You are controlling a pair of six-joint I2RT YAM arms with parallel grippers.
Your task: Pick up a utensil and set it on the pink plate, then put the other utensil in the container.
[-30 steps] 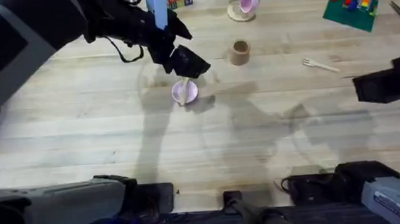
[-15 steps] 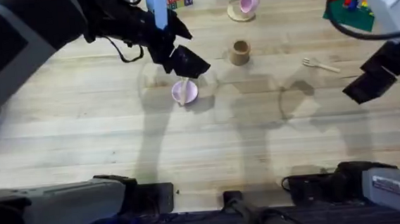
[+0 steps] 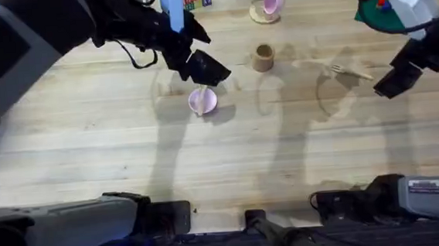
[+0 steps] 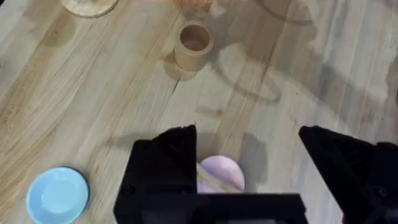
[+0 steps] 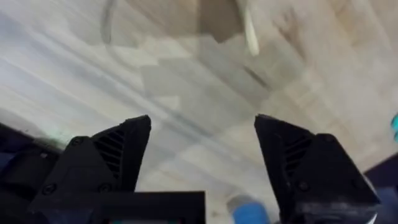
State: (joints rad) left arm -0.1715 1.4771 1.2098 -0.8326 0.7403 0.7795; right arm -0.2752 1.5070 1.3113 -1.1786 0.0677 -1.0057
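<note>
The small pink plate (image 3: 202, 101) sits left of the table's middle. The wooden spoon (image 4: 211, 180) lies across the pink plate (image 4: 227, 169), partly hidden by my left gripper's body. My left gripper (image 4: 247, 134) hovers open high above the table by the plate's far side, holding nothing, and its dark head (image 3: 204, 70) is over the plate's far edge. The wooden fork (image 3: 351, 70) lies flat at the right. It is a blurred pale streak (image 5: 249, 28) in the right wrist view. My right gripper (image 3: 393, 85) is open, just right of the fork. The tan container (image 3: 262, 57) stands upright between plate and fork.
A pink mug on a round coaster (image 3: 269, 5) stands behind the container. A light blue plate (image 4: 57, 194) lies left of the pink plate. A green brick baseplate (image 3: 378, 11) with toy pieces is at the far right. Bare wood spreads across the table's near half.
My right arm has swung away from the table's right edge and farther back, ending close beside the fork. The left arm and the pink plate have stayed still.
</note>
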